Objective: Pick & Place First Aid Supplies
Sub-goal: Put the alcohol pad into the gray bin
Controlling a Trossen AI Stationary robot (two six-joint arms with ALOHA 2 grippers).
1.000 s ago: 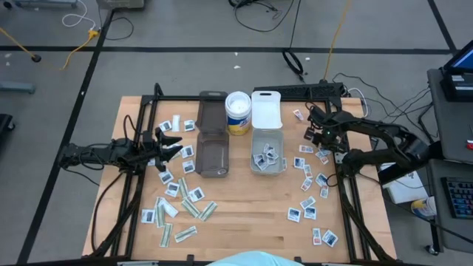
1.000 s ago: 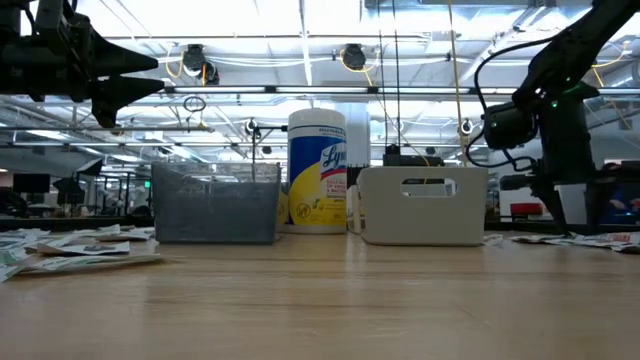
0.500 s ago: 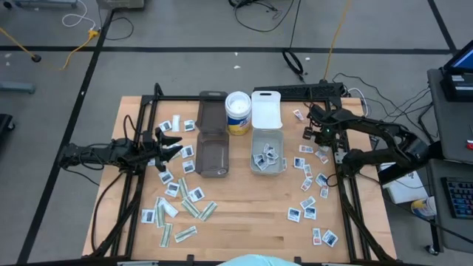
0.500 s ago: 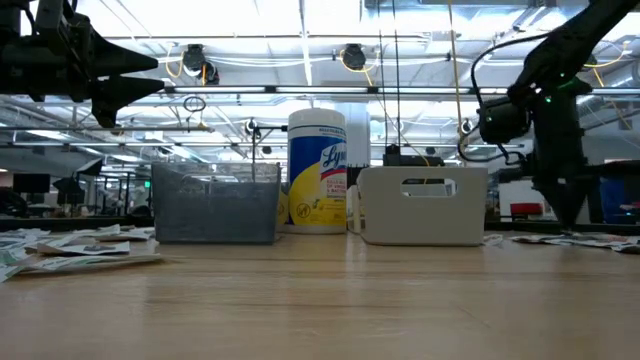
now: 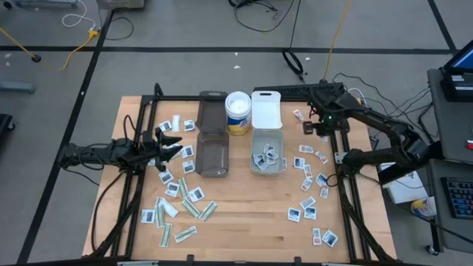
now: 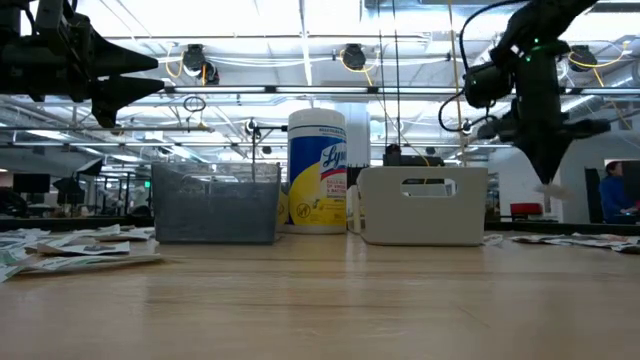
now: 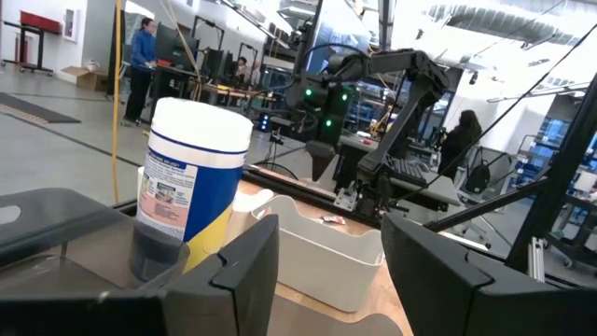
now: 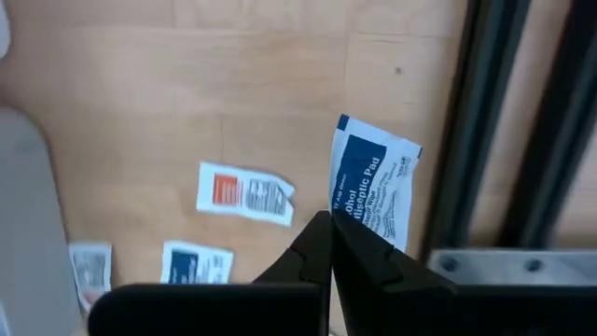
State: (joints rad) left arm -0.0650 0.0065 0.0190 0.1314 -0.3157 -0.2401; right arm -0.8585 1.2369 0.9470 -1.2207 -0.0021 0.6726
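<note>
While the left gripper (image 5: 171, 144) hangs with fingers apart over packets (image 5: 177, 198) strewn left of the smoky bin (image 5: 213, 155), the right gripper (image 5: 310, 127), right of the clear bin (image 5: 267, 164), pinches a blue-and-white packet (image 8: 375, 191) above the table (image 5: 244, 210).

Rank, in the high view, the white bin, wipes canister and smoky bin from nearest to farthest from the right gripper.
From the right gripper, at the table's right rear:
1. White bin, just left of it, centre.
2. Wipes canister, further left, at the rear.
3. Smoky bin, farthest left.
</note>
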